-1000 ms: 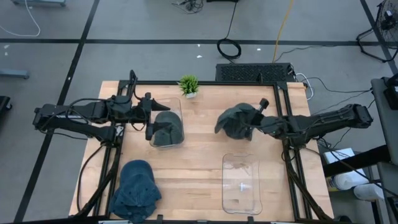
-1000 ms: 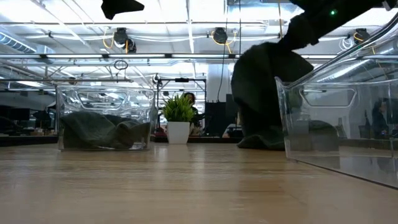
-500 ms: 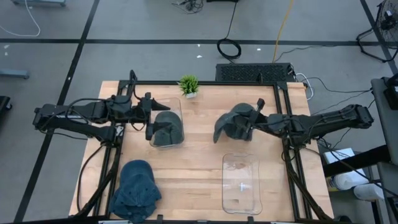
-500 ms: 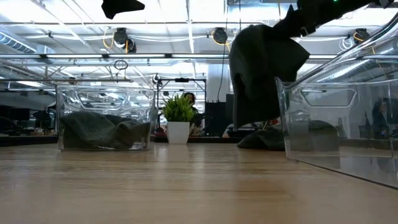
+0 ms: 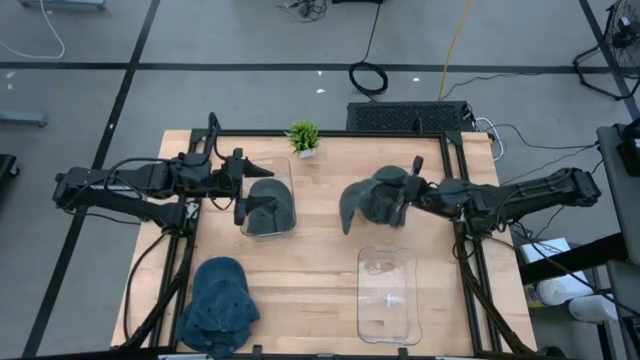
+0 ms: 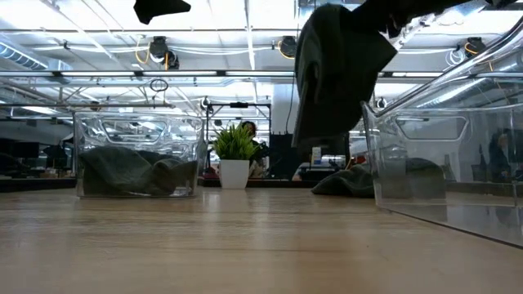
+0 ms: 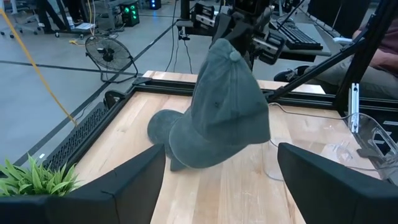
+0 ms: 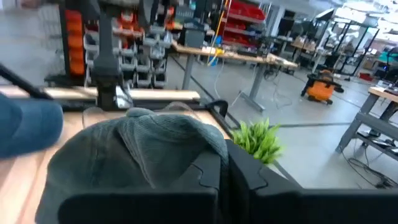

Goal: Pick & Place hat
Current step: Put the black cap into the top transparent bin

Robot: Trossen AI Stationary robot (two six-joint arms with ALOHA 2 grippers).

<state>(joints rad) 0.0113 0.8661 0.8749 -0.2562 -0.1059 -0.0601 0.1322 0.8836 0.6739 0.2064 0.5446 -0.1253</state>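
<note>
Your right hand is clamped on the dark grey-green cloth cap, which hangs clear above the wooden tabletop. Your left hand hovers, fingers apart, over the clear plastic bin holding another dark cap.

Concealed and cropped items

The right gripper has its fingertips buried in the grey hat, so the contact point cannot be seen. In the low view the hat's crown and the arm run off the upper edge. The blue hat is cut by the lower edge of the high view. The empty clear bin is cropped at the right in the low view.
</note>
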